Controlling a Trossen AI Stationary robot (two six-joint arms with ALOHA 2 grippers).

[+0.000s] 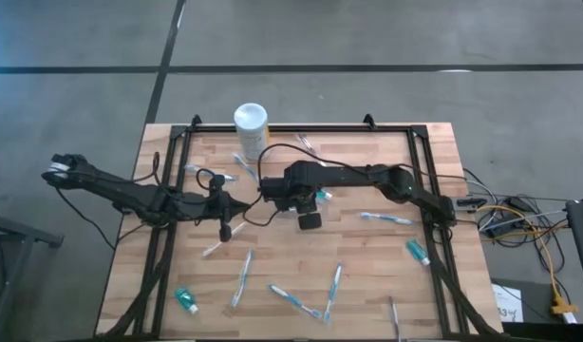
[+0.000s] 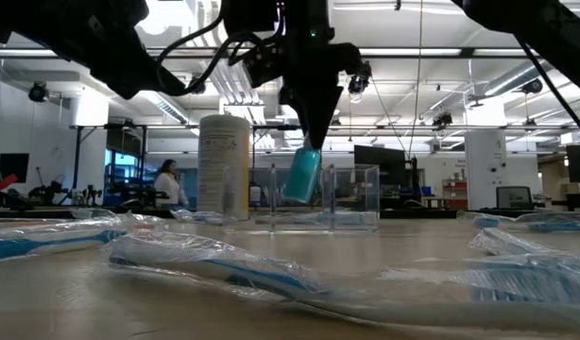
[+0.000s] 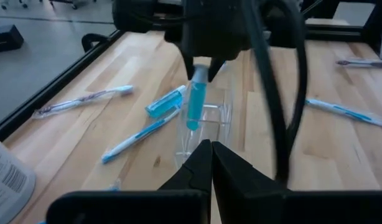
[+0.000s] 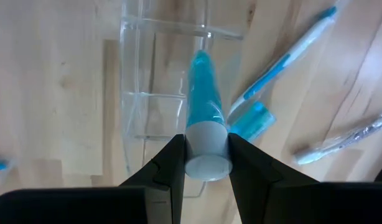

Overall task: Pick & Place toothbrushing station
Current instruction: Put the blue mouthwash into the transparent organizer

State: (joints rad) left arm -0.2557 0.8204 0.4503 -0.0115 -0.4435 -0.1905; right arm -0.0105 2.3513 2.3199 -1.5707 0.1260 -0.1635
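Observation:
The toothbrushing station, a see-through holder (image 4: 155,81) (image 2: 342,198), stands on the wooden table near its middle. My right gripper (image 4: 206,155) (image 2: 307,132) hangs above it, pointing down, shut on a teal toothpaste tube (image 2: 302,176) (image 3: 196,102). The tube's lower end is below the holder's rim, inside it. My left gripper (image 3: 211,152) (image 1: 239,204) is shut on nothing, just left of the holder and pointing at it. My right gripper pinches the tube's white cap (image 4: 208,142) between its two fingers, which come from above and point down. The tube hangs upright below the fingers, cap up, lifted clear of the table, with its flat end (image 4: 200,62) inside the holder.
A white canister (image 1: 251,123) (image 2: 224,165) stands at the far edge. A second teal tube (image 4: 253,119) (image 3: 166,101) and a toothbrush (image 4: 290,46) lie right beside the holder. More wrapped toothbrushes (image 1: 242,275) and tubes (image 1: 185,300) (image 1: 418,251) lie scattered over the near half.

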